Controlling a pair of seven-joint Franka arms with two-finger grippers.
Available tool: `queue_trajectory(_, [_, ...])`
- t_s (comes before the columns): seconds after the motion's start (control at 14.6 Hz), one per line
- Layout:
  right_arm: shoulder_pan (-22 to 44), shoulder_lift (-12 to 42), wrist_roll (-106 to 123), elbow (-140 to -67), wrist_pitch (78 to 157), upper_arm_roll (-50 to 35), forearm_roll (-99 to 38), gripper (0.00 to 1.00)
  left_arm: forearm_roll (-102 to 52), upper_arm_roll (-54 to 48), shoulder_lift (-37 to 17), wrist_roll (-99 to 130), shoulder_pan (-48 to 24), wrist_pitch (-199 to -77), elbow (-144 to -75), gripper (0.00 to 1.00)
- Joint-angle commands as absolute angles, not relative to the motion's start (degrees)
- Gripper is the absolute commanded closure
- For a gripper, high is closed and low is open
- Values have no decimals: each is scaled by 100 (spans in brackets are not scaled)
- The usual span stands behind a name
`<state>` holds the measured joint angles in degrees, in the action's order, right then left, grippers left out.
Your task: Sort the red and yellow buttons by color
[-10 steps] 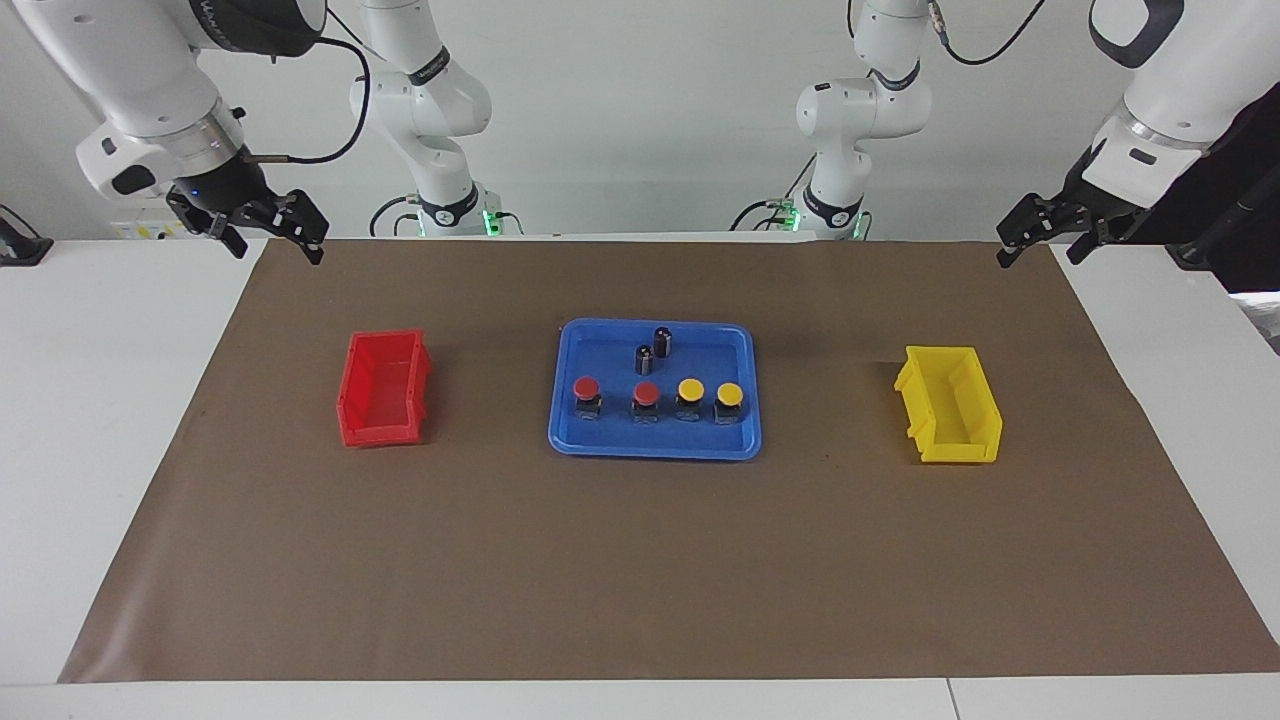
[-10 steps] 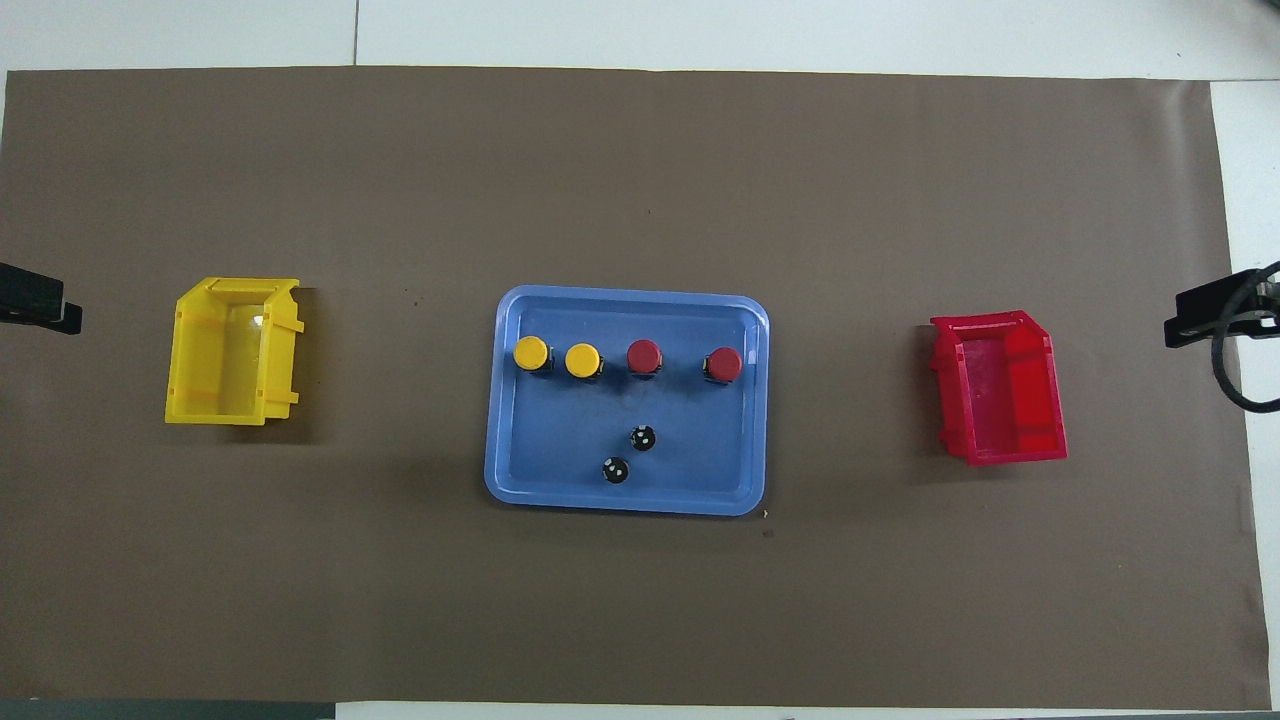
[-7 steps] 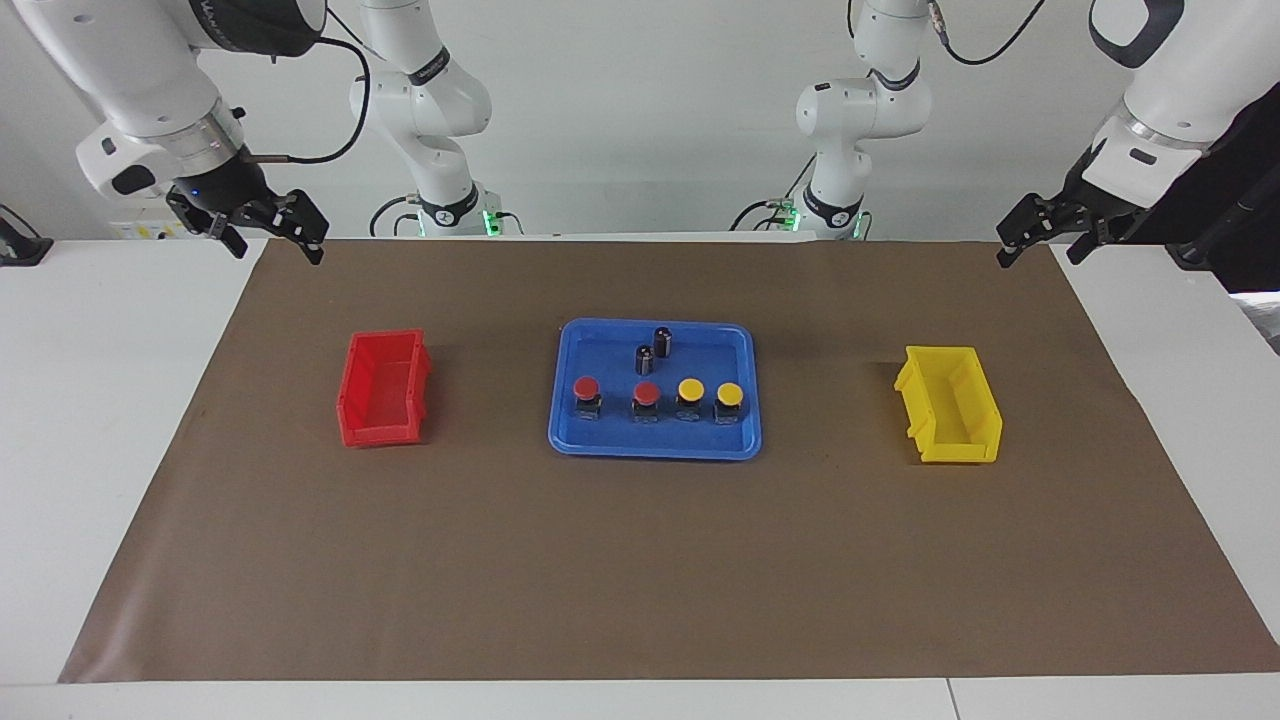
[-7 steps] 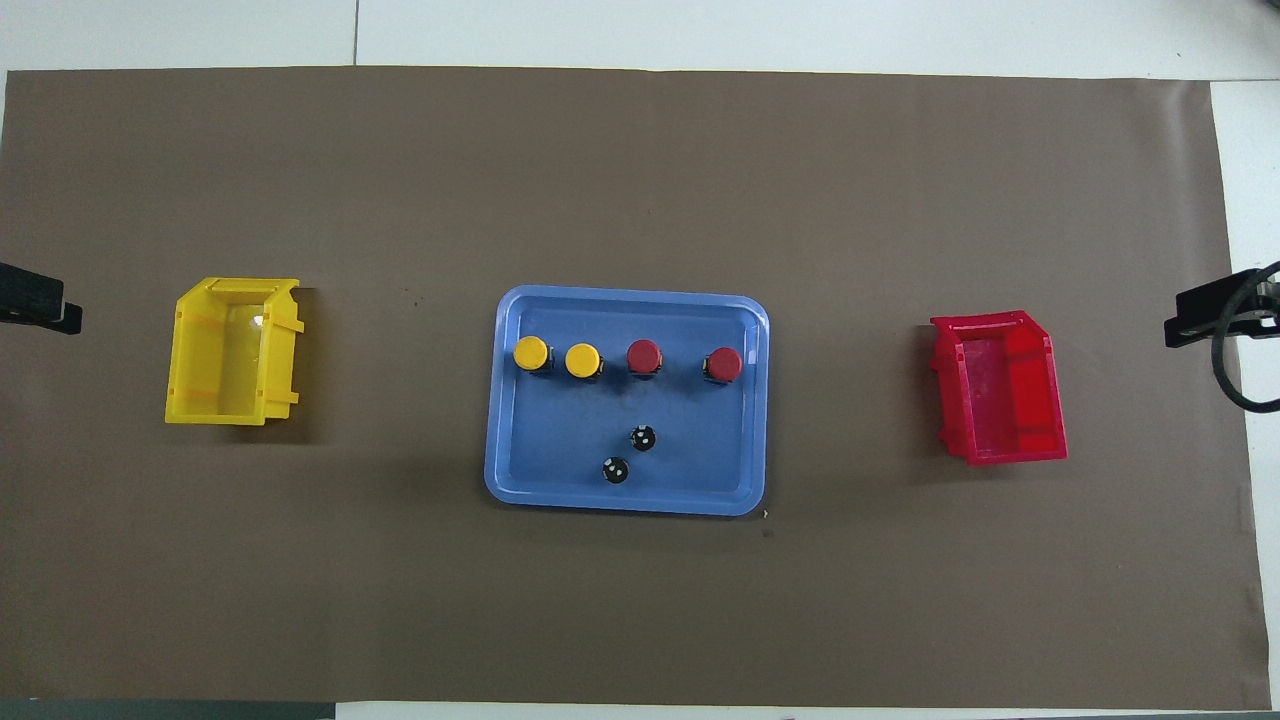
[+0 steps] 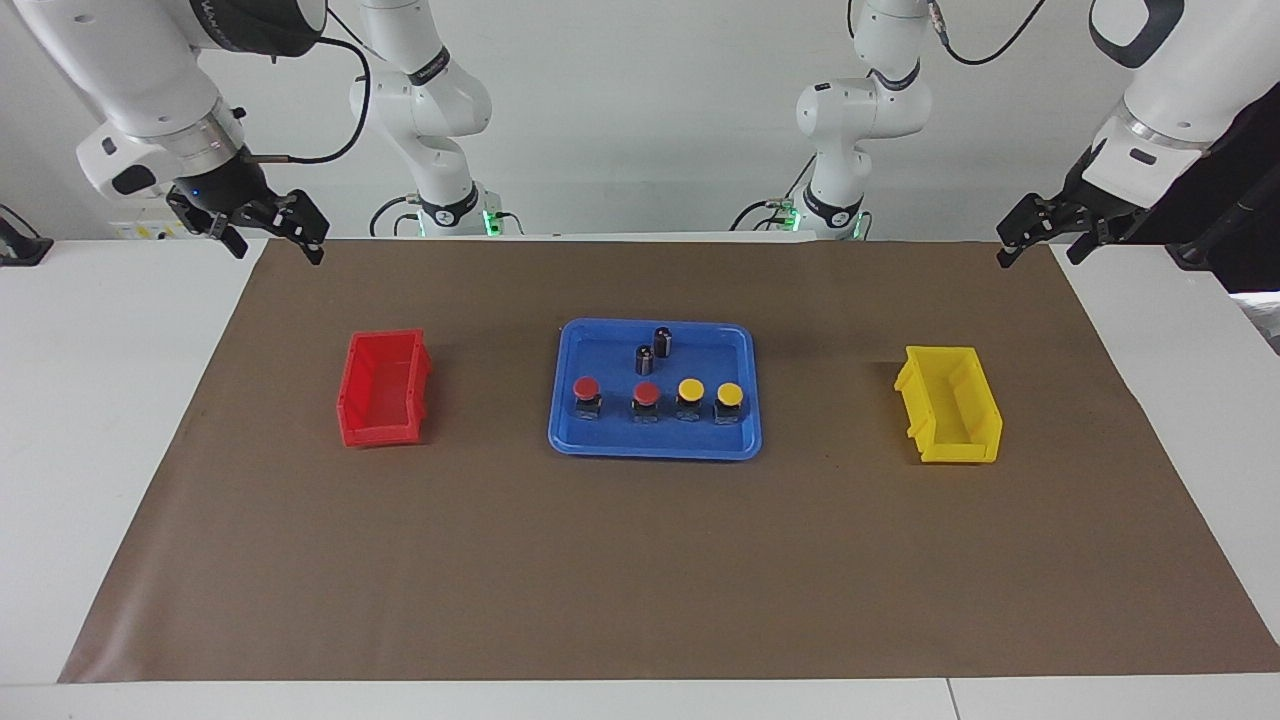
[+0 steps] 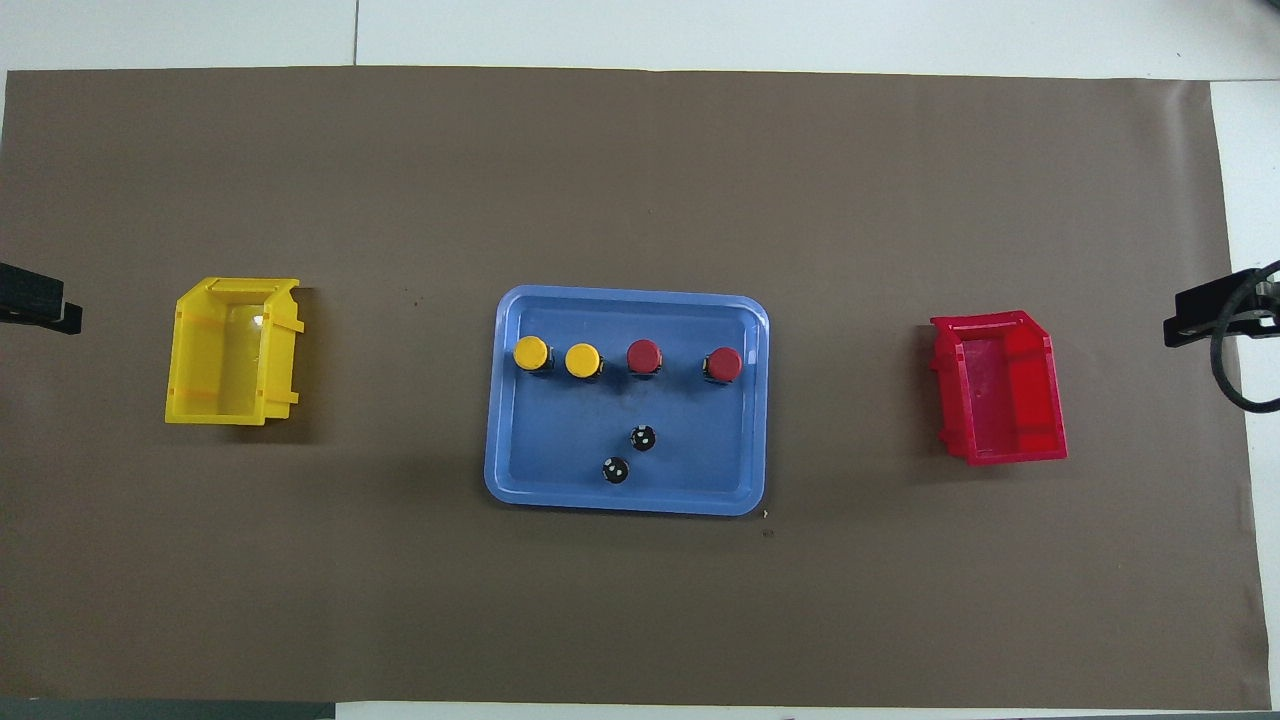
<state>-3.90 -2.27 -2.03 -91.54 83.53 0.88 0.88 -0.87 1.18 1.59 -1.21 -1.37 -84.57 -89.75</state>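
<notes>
Midway along the desk, on the blue tray [image 5: 745, 350], red buttons [image 5: 586, 388] sit toward the right pincer [image 5: 272, 236], yellow buttons [image 5: 729, 394] toward the left pincer [image 5: 1042, 240]; both gape, empty.

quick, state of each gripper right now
left gripper: open, holding nothing, up over the mat's edge.
right gripper: open, holding nothing, up over the mat's side edge.

White jointed arms [image 5: 150, 80], black cables

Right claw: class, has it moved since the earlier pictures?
No. The right claw hangs at the same spot over the brown mat's side edge, beyond the red bin.
</notes>
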Motion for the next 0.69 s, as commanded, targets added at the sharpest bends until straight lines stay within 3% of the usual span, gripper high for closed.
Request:
queue_trajectory(0.0, [-369,-325,-123,-9281,8455,53,105,0,-123,97,264,-132,-105,-8473,-9105,0])
queue_trajectory(0.62, [-255,-282,-140,-9273,8683,-9,-253,0,-123,97,264,-132,-105,-8473,-9105,0])
